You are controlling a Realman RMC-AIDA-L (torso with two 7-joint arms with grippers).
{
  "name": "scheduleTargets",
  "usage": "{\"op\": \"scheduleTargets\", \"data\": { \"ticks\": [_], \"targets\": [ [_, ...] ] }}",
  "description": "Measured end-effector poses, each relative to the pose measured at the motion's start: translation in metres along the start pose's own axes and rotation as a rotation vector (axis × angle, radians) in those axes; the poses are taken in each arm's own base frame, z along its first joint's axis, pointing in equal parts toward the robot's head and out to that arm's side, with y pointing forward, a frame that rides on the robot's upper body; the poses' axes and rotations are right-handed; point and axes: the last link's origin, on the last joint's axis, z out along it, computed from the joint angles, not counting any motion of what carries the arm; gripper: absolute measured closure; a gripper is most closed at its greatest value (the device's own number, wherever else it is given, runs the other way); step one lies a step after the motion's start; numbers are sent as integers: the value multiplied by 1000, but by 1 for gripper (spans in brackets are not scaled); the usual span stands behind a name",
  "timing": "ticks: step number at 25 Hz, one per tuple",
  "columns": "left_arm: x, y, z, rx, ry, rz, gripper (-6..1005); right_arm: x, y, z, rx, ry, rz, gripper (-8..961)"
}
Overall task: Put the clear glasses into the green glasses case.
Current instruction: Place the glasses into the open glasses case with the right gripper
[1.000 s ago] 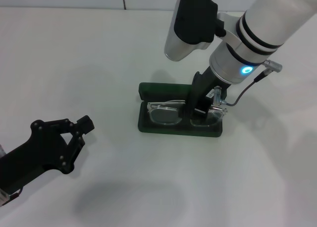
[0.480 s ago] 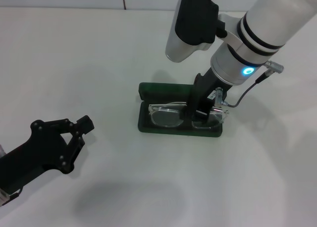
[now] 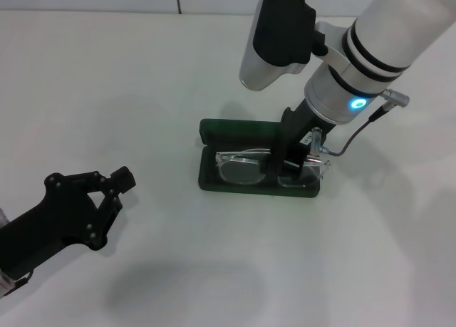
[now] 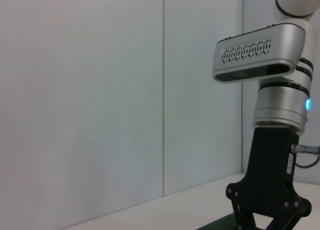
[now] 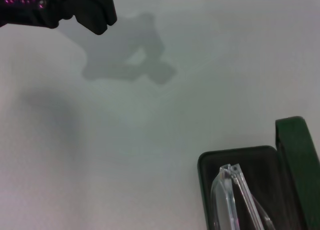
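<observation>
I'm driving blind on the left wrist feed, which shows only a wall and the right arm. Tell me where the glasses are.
Observer: The clear glasses lie inside the open green glasses case, lenses over the lining.
Operator: Report the right gripper.
Observer: The right gripper is down at the bridge of the glasses, inside the case.
Operator: Confirm my own arm's position.
Observer: The left gripper hangs above the table, well off to the case's left, holding nothing.

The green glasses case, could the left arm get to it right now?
Probably not cleanly. The table between the left gripper and the green glasses case is bare, but the right gripper stands over the clear glasses in the case, crowding it.
</observation>
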Motion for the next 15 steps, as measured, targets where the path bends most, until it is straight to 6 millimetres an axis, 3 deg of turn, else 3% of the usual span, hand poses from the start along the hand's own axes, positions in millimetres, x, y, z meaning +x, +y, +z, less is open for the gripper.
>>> {"op": "scheduleTargets", "data": {
  "ticks": [15],
  "targets": [
    [0, 1, 0, 0, 1, -3, 943, 0, -1, -1, 1, -2, 5, 902]
  ]
}}
